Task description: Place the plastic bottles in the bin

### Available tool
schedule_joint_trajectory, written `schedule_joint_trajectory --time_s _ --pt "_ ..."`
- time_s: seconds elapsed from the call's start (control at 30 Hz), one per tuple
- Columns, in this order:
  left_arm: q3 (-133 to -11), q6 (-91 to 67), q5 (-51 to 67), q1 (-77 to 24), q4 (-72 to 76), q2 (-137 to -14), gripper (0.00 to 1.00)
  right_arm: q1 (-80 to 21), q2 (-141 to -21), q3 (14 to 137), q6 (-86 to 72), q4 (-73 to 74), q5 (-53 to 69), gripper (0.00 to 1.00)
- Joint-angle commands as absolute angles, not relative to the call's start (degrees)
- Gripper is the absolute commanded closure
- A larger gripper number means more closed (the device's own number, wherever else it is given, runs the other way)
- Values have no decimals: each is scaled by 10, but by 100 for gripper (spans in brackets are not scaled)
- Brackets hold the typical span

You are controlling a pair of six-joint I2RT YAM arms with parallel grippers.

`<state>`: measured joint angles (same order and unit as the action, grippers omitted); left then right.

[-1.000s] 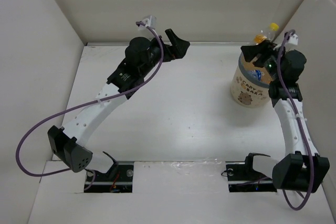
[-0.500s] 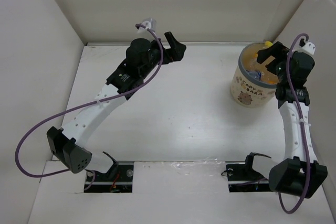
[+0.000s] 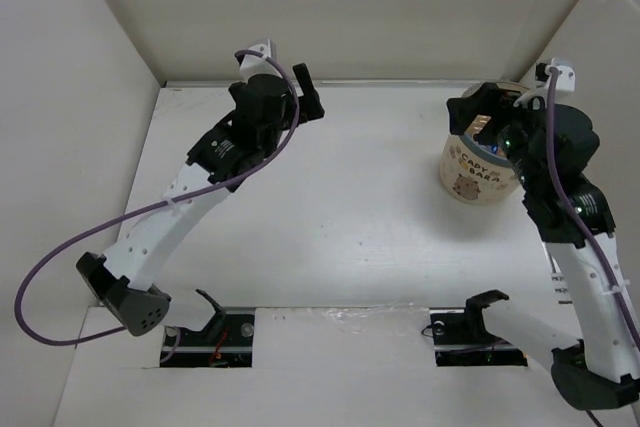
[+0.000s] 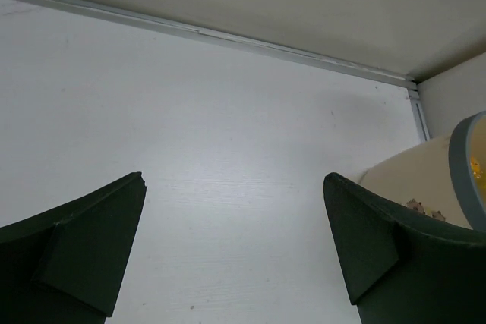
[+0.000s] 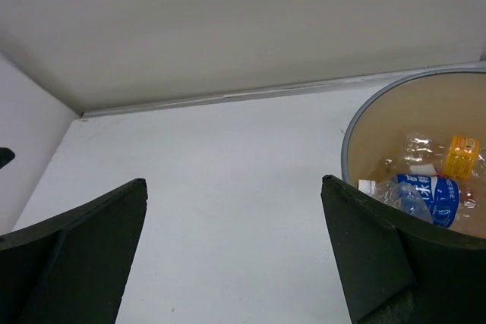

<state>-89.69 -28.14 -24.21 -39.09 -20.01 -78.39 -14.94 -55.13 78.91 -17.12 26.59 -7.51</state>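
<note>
Two plastic bottles point(image 5: 437, 176) are all I can ID for sure, both down inside the bin point(image 5: 346, 149). The blue-label bottle point(image 5: 425, 191) is crumpled clear plastic. The orange-label bottle point(image 5: 461, 155) lies just beside it, and more clear plastic is tangled around them, too jumbled to count.

The bin is a round tub w/ a smooth tan inside, a grey-blue rim band and a cream outer wall w/ cartoon animal prints & lettering point(image 3: 472, 175).

My right claw point(image 5: 231, 184) has matte black, wedge-shaped fingers. They're spread wide w/ nothing between them. The bin sits off to that claw's right, its near rim cut off by the right finger. From the top cam the right claw point(image 3: 478, 109) hangs over the bin's left rim.

My left claw point(image 4: 234, 184) is also spread wide & empty. The bin's wall point(image 4: 402, 180) peeks out behind its right finger. The top cam puts the left claw point(image 3: 308, 94) near the back wall, well apart from the bin.

The table point(image 3: 350, 217) is matte white w/ faint grain, boxed in by cream board walls point(image 3: 380, 7). A purple cable point(image 3: 45, 277) loops off the left arm.
</note>
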Motion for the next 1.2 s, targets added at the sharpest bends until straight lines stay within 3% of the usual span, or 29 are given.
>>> schedule_joint_trajectory --time_s 0.0,0.17,0.43,0.6,0.87,1.17 --pt "-943 -270 -340 -424 -289 -728 0 -201 -527 831 -156 344 -148 0" --pt "-932 -265 -351 -464 -340 -661 0 -240 -467 838 -149 410 -137 0" --pt "-760 -222 -279 -464 -296 -400 0 -245 -383 864 -122 521 -151 0" --pt "-715 -217 -281 -464 -322 -287 0 -257 -322 850 -122 545 -176 0" --pt "-709 -222 -292 -464 -335 -229 0 -267 -305 838 -122 557 -193 0" --pt "-715 -217 -308 -464 -334 -258 0 -267 -300 832 -122 557 -183 0"
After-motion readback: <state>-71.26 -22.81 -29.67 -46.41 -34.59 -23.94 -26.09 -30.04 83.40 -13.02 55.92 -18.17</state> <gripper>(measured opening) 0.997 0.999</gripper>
